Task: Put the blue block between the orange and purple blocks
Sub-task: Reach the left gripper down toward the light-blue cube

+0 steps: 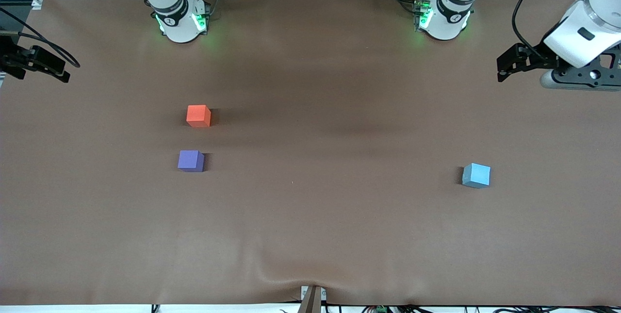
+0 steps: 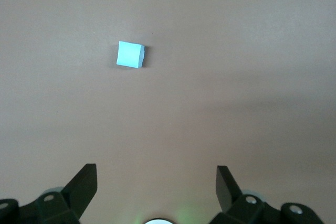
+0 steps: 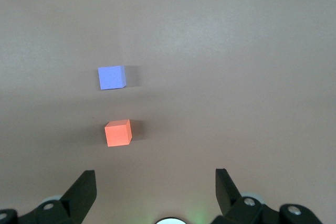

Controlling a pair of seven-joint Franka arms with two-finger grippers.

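The blue block (image 1: 476, 175) (image 2: 130, 55) lies on the brown table toward the left arm's end. The orange block (image 1: 198, 116) (image 3: 118, 132) and the purple block (image 1: 190, 161) (image 3: 112, 77) lie toward the right arm's end with a small gap between them, the purple one nearer to the front camera. My left gripper (image 1: 503, 68) (image 2: 156, 174) hangs open and empty over the table's edge at its own end, well apart from the blue block. My right gripper (image 1: 63, 71) (image 3: 155, 178) hangs open and empty over the edge at its end.
The two arm bases (image 1: 180, 19) (image 1: 442, 18) stand along the table edge farthest from the front camera. A small bracket (image 1: 313, 298) sits at the middle of the nearest edge, where the brown table cover (image 1: 310, 206) wrinkles slightly.
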